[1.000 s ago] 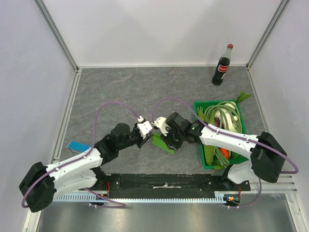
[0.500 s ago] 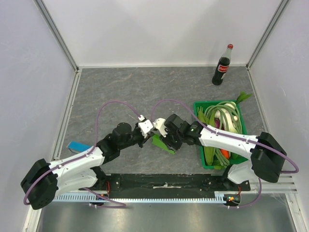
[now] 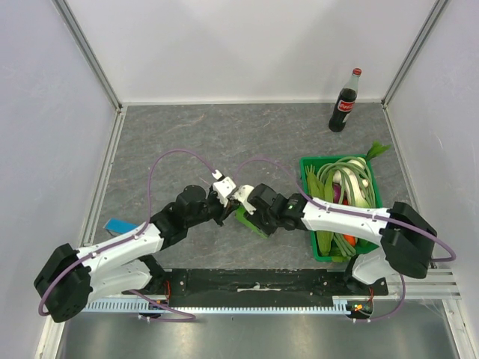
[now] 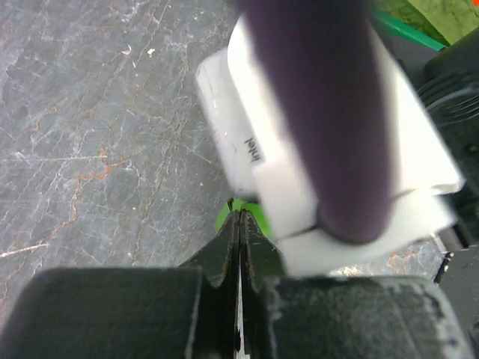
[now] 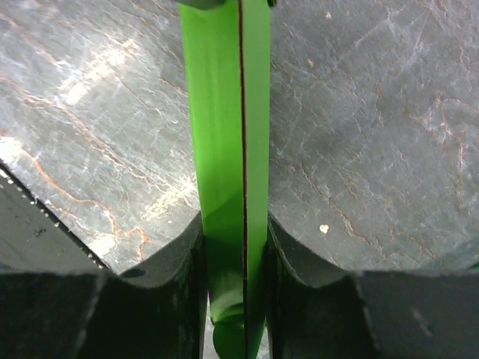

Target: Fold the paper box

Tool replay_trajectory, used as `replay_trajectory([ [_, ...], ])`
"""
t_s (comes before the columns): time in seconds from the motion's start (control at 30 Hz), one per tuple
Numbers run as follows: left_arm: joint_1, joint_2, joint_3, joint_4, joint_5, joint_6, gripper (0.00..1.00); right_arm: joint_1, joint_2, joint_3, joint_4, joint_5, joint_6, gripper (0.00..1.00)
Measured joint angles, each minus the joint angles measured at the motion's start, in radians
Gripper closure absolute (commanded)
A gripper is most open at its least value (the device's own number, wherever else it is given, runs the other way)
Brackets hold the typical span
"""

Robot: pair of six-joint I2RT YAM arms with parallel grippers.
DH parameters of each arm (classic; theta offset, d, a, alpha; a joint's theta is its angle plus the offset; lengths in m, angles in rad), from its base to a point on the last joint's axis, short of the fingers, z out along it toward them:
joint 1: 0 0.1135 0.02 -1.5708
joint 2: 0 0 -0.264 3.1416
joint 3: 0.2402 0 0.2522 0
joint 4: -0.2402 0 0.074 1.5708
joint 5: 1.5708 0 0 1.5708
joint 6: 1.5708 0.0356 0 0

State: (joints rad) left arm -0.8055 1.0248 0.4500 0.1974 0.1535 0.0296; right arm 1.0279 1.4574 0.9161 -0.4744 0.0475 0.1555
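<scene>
Top view: high, looking down. Wrist views: close, facing table (image 4: 90, 112); share paper box (image 5: 224, 149).

The paper box (image 5: 224, 149) was bright lime green. The table (image 3: 224, 134) was grey marble veined white and rust. The crate (image 3: 333, 158) was dark green, the block (image 3: 118, 225) blue, and the bottle (image 3: 343, 108) dark with a red cap. The cables (image 3: 152, 179) were purple.

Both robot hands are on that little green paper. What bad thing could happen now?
The paper box is thin card clamped in the right gripper, and the left gripper seems to pinch its far end. Pulling apart might tear it or crease it wrongly. The right arm's purple cable fills the left wrist view, so the arms could bump.
</scene>
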Motion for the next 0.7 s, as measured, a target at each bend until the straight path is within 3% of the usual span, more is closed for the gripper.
replay_trajectory([
  [0.17,0.0,0.005,0.047,-0.099,0.007,-0.042,0.98,0.026,0.05,0.0,0.014,0.094,0.014,0.83],
  [0.43,-0.002,0.005,0.048,-0.112,0.014,-0.093,0.98,0.04,0.06,0.0,0.021,0.143,0.029,0.84],
  [0.7,0.002,-0.021,0.045,-0.127,-0.04,-0.124,0.77,0.04,0.061,0.0,0.026,0.135,0.014,0.83],
])
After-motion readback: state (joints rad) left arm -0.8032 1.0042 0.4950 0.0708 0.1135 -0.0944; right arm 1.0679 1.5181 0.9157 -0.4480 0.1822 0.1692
